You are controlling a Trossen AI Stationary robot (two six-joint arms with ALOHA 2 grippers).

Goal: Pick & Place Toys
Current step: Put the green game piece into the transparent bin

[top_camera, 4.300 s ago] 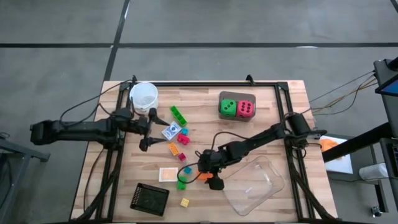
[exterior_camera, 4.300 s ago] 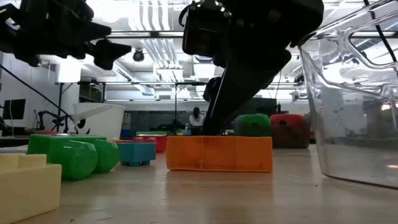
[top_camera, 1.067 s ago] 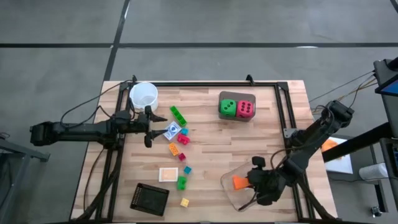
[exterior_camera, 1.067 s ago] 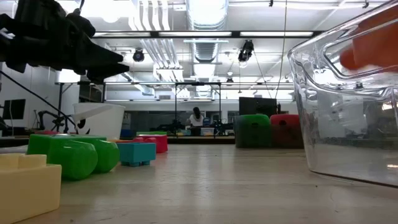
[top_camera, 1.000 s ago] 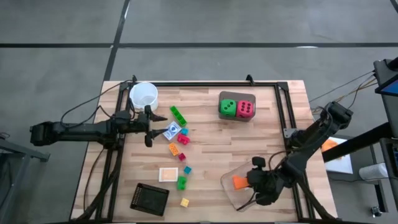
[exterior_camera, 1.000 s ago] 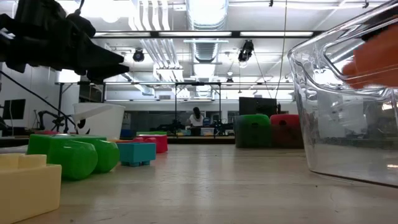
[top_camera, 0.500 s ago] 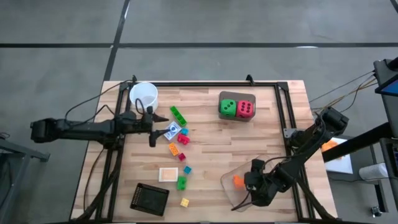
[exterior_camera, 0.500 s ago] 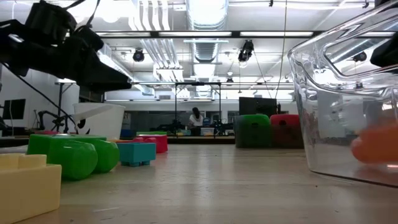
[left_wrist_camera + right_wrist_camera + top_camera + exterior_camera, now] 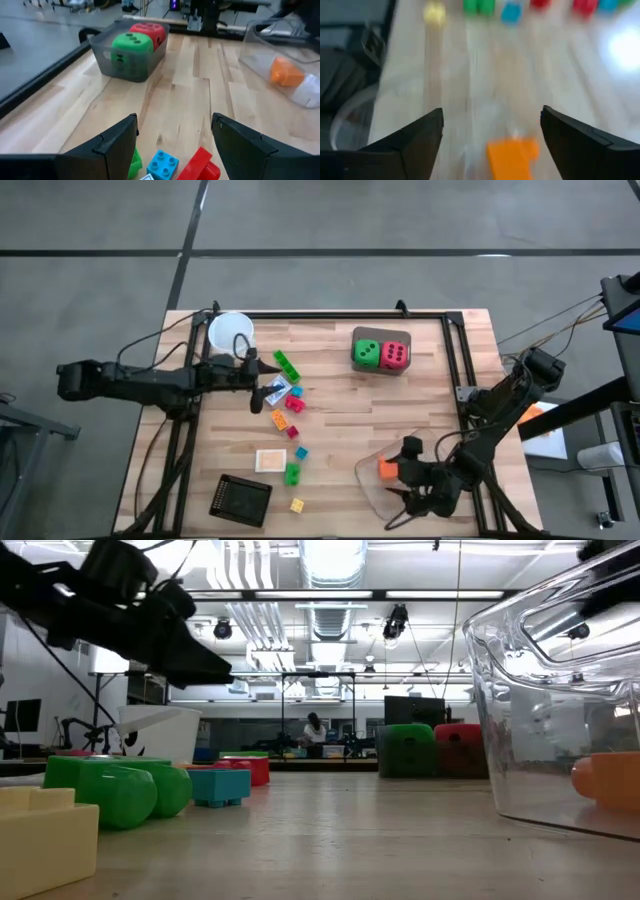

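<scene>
On the slatted wood worktop (image 9: 330,385) we see the left tool (image 9: 255,385) spread and empty over loose bricks (image 9: 284,419). We judge them light, stiff, slick: pinch flat sides. Two dice (image 9: 381,353) fill a grey bin. The right tool (image 9: 412,498), released, hangs over the tray (image 9: 432,448) holding the orange brick (image 9: 387,470).

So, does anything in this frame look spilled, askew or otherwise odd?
Nothing stands out. The orange plastic brick lies inside the clear plastic tray under the open right gripper; the other small bright bricks lie scattered on the wooden table.
</scene>
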